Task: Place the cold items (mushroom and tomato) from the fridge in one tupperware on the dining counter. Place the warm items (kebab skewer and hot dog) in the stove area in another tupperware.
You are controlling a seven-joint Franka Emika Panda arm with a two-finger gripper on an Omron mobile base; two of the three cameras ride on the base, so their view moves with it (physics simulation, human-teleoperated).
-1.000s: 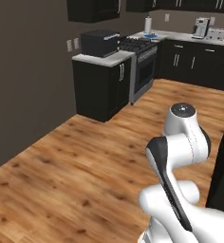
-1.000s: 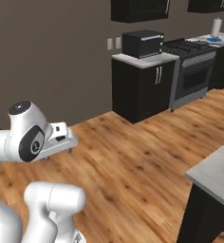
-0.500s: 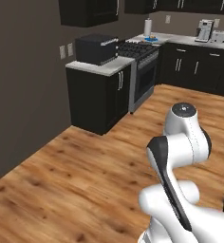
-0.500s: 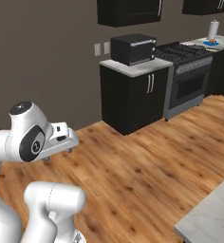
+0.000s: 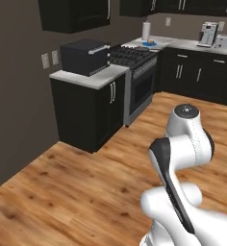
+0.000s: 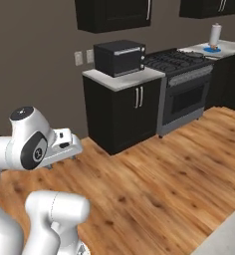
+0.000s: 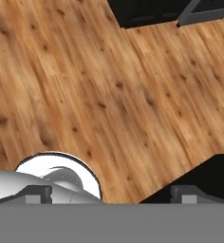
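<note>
My gripper (image 7: 114, 194) hangs open over bare wood floor, its two dark fingertips (image 7: 38, 194) wide apart with nothing between them. The white hand (image 6: 64, 145) sticks out from the folded arm low on the left of the right base view. The stove (image 5: 134, 57) (image 6: 178, 62) stands ahead beside a black cabinet. The mushroom, tomato, tupperware and fridge are out of view.
A black toaster oven (image 5: 84, 56) (image 6: 120, 57) sits on the pale-topped black cabinet (image 5: 89, 110) left of the stove. A paper towel roll (image 6: 216, 36) and small appliances (image 5: 209, 33) stand on the far counter. A pale counter corner (image 6: 226, 239) juts in at lower right. Wood floor (image 5: 62, 192) lies between.
The whole picture has shifted: the base has driven closer to the cabinet and stove, which now look larger. The arm holds the same folded pose and the gripper stays open.
</note>
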